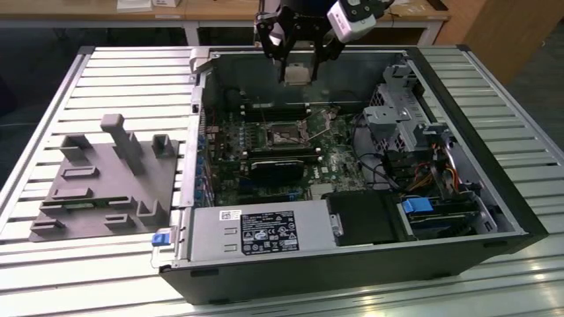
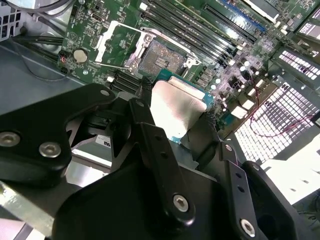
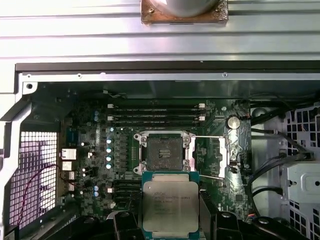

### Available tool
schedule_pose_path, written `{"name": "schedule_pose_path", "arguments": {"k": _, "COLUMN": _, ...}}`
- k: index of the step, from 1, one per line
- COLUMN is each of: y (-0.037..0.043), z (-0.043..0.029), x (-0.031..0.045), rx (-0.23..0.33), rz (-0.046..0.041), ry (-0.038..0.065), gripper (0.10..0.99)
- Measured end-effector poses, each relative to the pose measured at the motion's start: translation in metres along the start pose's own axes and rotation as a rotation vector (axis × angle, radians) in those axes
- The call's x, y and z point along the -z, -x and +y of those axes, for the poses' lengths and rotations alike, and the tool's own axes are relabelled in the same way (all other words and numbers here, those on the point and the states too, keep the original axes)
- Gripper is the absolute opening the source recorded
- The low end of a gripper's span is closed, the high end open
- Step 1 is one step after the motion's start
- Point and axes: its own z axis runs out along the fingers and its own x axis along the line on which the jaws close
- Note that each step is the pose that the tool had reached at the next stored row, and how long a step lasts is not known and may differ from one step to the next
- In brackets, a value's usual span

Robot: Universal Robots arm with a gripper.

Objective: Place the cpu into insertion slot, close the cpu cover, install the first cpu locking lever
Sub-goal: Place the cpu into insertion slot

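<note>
**CPU IN GRIP, CLEAR OF OPEN SOCKET, NOT SEATED**

The cpu [image 1: 297, 74] hangs at the upper centre of the exterior view. It is pinched by 2 opposite edges in the gripper [image 1: 299, 66], and in both wrist views its metal top [image 3: 170, 202] is level between the fingers [image 2: 150, 130]. The jaws are closed only to the chip's width and hold nothing else. In frame the chip sits over the far wall of the computer case [image 1: 493, 198], well apart from the motherboard [image 1: 339, 165].

The insertion slot [image 1: 284, 135] lies at the frame's centre with its contact field bare. The cpu cover [image 3: 207, 155] is swung open just beside the slot. The memory slots [image 3: 155, 112] run along the slot's other side.

Risks, as judged:
- The grip is on thin edges, so a slip or tilt could drop a corner onto the contacts and bend them.
- A chip turned wrongly against the slot would not seat.
- The fingers could strike the open cover, which stands close by.
</note>
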Motion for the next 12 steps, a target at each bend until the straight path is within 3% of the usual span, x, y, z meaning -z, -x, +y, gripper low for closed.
{"name": "schedule_pose_path", "arguments": {"k": 12, "y": 0.0001, "z": -0.0004, "x": -0.0047, "rx": 0.000, "rz": -0.0004, "ry": -0.013, "gripper": 0.537}}
